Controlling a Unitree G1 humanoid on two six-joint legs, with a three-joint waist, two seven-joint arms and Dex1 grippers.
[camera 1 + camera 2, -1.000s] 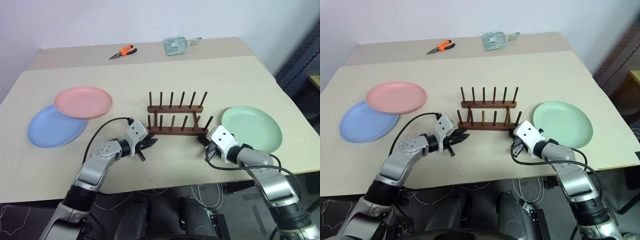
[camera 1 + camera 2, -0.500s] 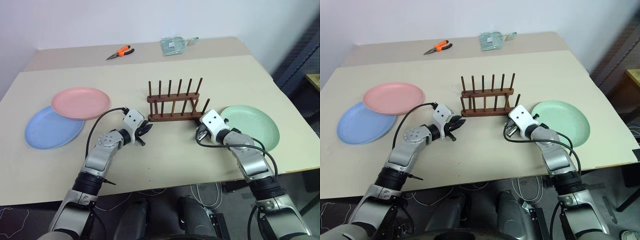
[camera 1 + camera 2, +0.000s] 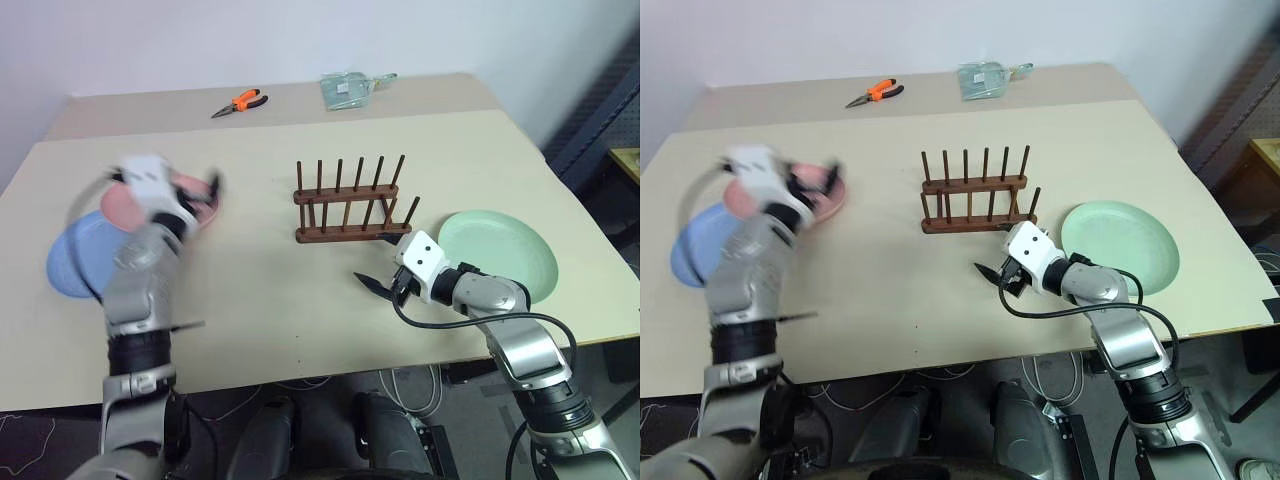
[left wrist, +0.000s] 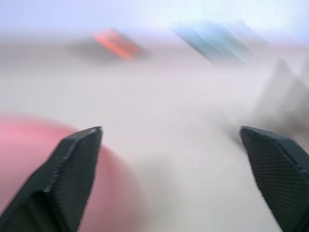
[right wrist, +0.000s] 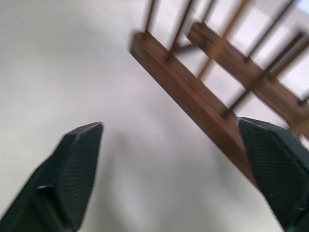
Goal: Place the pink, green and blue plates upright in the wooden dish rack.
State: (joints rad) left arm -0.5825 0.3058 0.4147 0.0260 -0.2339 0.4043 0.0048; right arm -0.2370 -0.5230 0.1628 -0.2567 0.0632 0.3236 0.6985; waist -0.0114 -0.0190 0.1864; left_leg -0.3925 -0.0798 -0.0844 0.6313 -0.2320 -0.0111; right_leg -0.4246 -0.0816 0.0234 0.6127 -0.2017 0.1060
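From L to R: blue plate (image 3: 68,262) lies flat at the table's (image 3: 250,290) L edge, w/ pink plate (image 3: 195,205) overlapping its far rim. L gripper (image 3: 810,180) is raised over the pink plate, motion-blurred; L wrist view shows its fingers (image 4: 72,169) spread wide, nothing between them. Centre: wooden dish rack (image 3: 350,205) stands w/ every peg slot empty. R gripper (image 3: 380,287) hovers just in front of the rack's near rail, fingers (image 5: 72,169) wide apart, holding nothing. R of it, green plate (image 3: 500,255) lies flat, near the rack but apart from it. Progress, judged: none of 3 plates racked; all 3 lifts and upright insertions remain, and the L arm looks set to begin w/ the pink one. At the far edge, orange-handled pliers (image 3: 243,101) and a clear packet (image 3: 352,89). No brand, label or legible writing on any item.
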